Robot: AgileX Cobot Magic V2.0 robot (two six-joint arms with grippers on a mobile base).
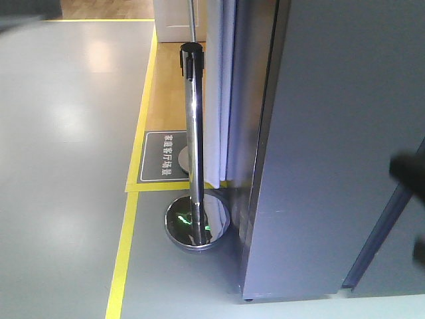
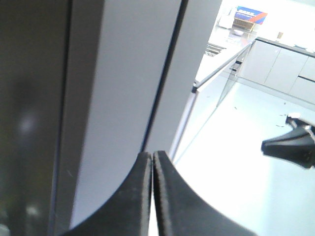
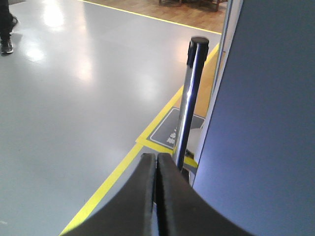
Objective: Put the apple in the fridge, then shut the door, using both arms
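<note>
The apple is out of view in all three views. The fridge [image 1: 332, 133] fills the right of the front view as a tall dark grey wall. A bluish slanted edge [image 1: 382, 229] runs low at its right; I cannot tell whether this is the door. My left gripper [image 2: 152, 155] is shut and empty, right before the grey fridge panels [image 2: 123, 73] and the dark seam between them. My right gripper [image 3: 156, 156] is also shut and empty, just left of the fridge's grey face [image 3: 266, 123]. A blurred black arm part [image 1: 408, 171] shows at the right edge.
A chrome stanchion post [image 1: 192, 133] with a round base [image 1: 198, 222] stands just left of the fridge, also as the post [image 3: 189, 98]. Yellow floor tape [image 1: 123, 252] and a grey floor sign [image 1: 166, 156] lie beside it. A black pointed shape [image 2: 290, 146] hangs over bright floor.
</note>
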